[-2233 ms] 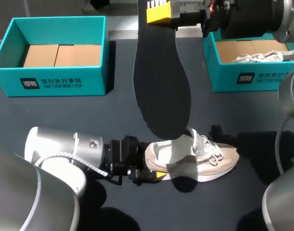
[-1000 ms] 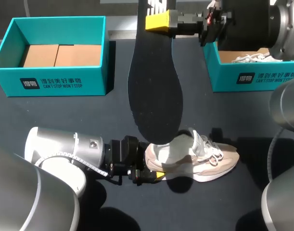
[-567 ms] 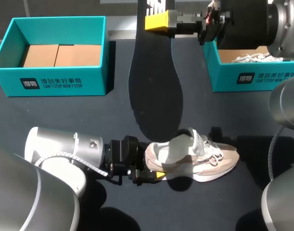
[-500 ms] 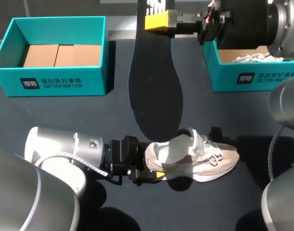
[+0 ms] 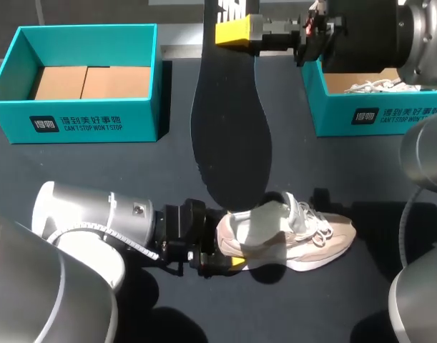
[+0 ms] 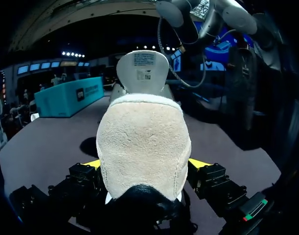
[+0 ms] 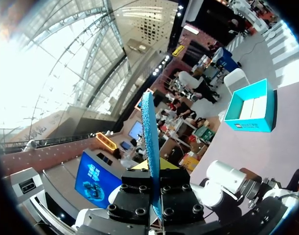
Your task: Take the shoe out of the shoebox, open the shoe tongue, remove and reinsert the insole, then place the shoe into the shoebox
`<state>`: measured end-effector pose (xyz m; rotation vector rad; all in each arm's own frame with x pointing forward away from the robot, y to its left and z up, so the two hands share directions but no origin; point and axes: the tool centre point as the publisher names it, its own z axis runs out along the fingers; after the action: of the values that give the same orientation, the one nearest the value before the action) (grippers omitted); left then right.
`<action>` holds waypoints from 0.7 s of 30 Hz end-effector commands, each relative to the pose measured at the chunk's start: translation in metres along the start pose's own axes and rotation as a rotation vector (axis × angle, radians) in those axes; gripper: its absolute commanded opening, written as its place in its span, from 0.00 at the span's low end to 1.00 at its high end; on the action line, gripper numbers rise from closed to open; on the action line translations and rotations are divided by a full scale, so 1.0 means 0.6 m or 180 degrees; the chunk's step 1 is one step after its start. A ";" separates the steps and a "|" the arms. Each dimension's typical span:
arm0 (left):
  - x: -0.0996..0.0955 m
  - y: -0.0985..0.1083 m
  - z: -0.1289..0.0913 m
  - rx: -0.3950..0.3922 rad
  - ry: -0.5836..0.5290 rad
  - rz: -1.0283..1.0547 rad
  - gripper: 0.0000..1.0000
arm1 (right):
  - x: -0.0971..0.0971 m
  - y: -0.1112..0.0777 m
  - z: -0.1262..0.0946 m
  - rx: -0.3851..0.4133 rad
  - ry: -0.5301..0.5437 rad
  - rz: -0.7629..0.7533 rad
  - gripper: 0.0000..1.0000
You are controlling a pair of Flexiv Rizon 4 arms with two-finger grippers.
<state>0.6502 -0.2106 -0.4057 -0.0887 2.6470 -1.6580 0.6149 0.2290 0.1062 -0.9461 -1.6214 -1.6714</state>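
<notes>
While the pale suede shoe (image 5: pixel 290 232) sits on the dark table (image 5: pixel 96 171), the left gripper (image 5: pixel 229 261) is clenched on its heel, one yellow-tipped finger pressed to each side. In the left wrist view the fuzzy heel fills the space between that gripper's (image 6: pixel 144 164) fingers, and beyond the heel the white tongue (image 6: pixel 142 71) stands upright with its label facing back. The shoe's toe points away from the left gripper, toward the robot's right side, and its white laces lie loose over the front.

Above the shoe is the dark insole (image 5: pixel 229 128), long and held nearly level. Its broad end is high above the shoe's opening, not touching the collar. Its narrow end is pinched in the right gripper (image 5: pixel 236 28), high over the shoe and farther from the robot. In the right wrist view the insole (image 7: pixel 151 152) shows edge-on as a thin blue strip, grasped between the two fingers of that gripper (image 7: pixel 155 171).

Beyond the shoe and to its left stands the left shoebox (image 5: pixel 82 71), teal with a brown cardboard floor. Beyond the shoe and to its right stands the right shoebox (image 5: pixel 375 100), also teal, with a second shoe (image 5: pixel 386 84) partly visible inside under the right arm.
</notes>
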 end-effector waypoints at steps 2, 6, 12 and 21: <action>0.015 -0.016 -0.027 -0.0392 0.0026 -0.0140 1.00 | 0.001 0.003 0.010 -0.0001 -0.0004 0.0005 0.00; 0.024 -0.029 -0.036 -0.0836 0.0104 -0.0344 1.00 | 0.001 0.003 0.010 -0.0001 -0.0004 0.0005 0.00; 0.030 -0.033 -0.058 -0.1206 -0.0008 -0.0628 1.00 | 0.001 0.003 0.010 -0.0001 -0.0004 0.0005 0.00; 0.047 -0.065 -0.069 -0.1846 -0.0354 -0.1090 1.00 | 0.001 0.003 0.010 -0.0001 -0.0004 0.0005 0.00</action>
<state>0.6281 -0.1876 -0.3584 -0.6087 2.9022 -1.2860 0.6149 0.2291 0.1063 -0.9460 -1.6214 -1.6714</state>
